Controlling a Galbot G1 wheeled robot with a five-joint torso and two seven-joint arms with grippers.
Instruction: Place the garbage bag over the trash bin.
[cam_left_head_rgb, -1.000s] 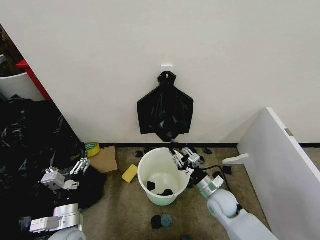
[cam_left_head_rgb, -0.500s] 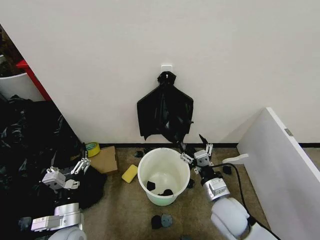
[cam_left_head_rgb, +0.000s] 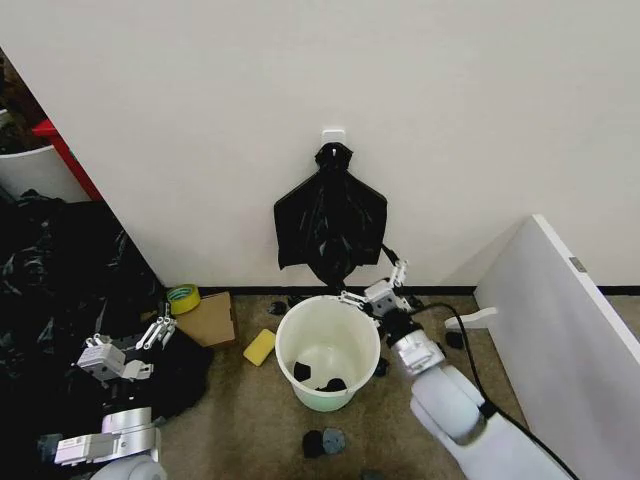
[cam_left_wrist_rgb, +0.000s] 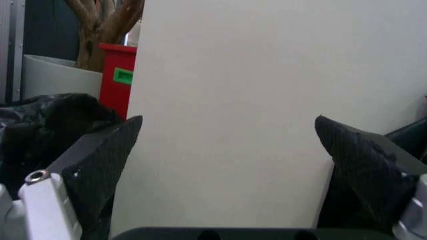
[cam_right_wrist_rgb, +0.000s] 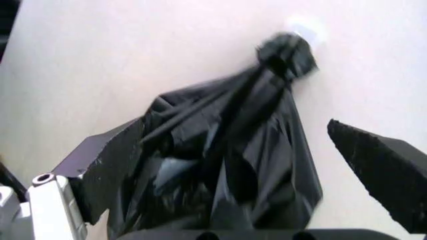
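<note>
The trash bin, a round white bucket, stands on the floor by the wall with small black scraps inside. The garbage bag, a flat black bundle with a knotted top, hangs from a wall hook above the bin. My right gripper is open, raised just under the bundle's lower edge and over the bin's far right rim. In the right wrist view the bundle lies ahead of the open right gripper, apart from both fingers. My left gripper is open and held low at the left, and in the left wrist view it faces the bare wall.
A white board leans at the right. A yellow sponge, a cardboard box and a tape roll lie left of the bin. Black scraps dot the floor. Heaped black plastic covers the far left.
My right gripper left the bin's rim, swung right, then rose toward the hanging bundle's lower edge. The left arm barely moved.
</note>
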